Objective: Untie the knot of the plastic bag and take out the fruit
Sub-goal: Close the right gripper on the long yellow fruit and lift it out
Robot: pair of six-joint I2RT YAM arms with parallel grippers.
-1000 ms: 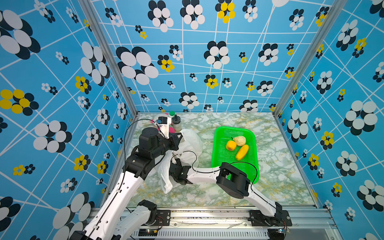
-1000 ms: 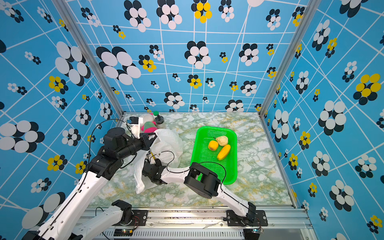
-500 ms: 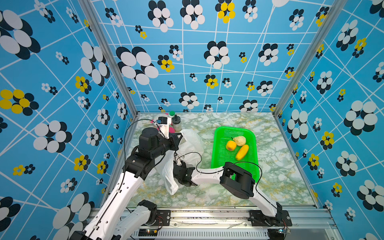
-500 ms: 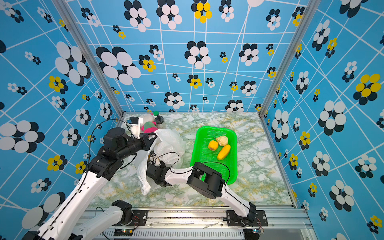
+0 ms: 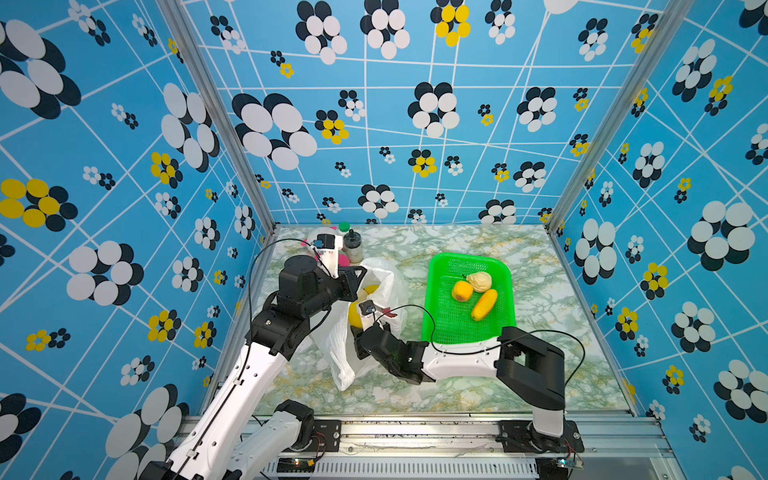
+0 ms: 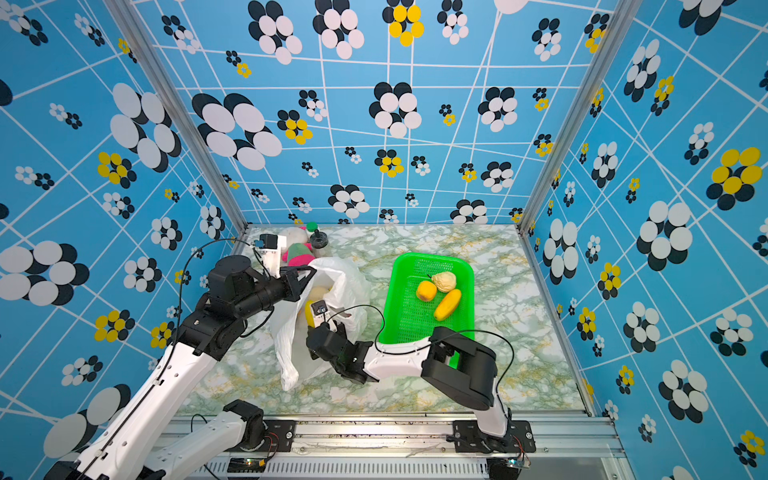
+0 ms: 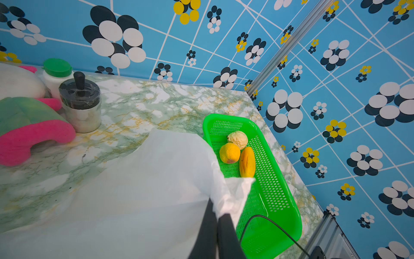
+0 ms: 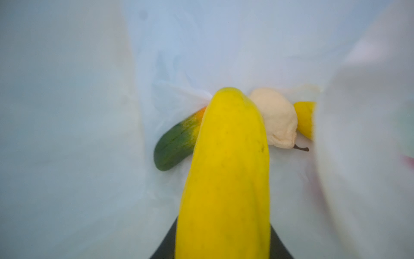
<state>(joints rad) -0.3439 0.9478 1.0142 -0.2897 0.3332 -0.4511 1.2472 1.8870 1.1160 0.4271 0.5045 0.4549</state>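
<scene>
The left gripper (image 7: 217, 216) has its jaws pressed together on a fold of the bag's (image 7: 134, 190) rim, and the thin white plastic bunches up out of the pinch. The right gripper (image 8: 223, 246) reaches into the bag. Its dark fingers (image 8: 167, 242) sit against either side of a long yellow fruit (image 8: 226, 168), so the jaws are closed on it.

Deeper in the bag, beyond that fruit, lie a green-orange fruit (image 8: 174, 145), a cream pear (image 8: 277, 121) with a dark stem, and the end of another yellow piece (image 8: 305, 118). A pink smear shows through the plastic at one side, too blurred to name.

In both top views the bag (image 5: 386, 282) (image 6: 349, 286) sits on the marble table (image 5: 571, 373) between the two arms, just left of the green basket (image 5: 440, 324), with its mouth held up and open. Yellow shows inside it beside the right wrist camera.

The basket holds three pieces that touch one another: an orange fruit (image 5: 461, 290), a cream bumpy fruit (image 5: 480, 281) and a yellow-orange long one (image 5: 484, 304).

At the back left corner, just behind the bag, stand a plush toy (image 7: 26, 125), a jar (image 7: 81, 105) with a black lid and a white bottle (image 7: 57, 74) with a green cap
</scene>
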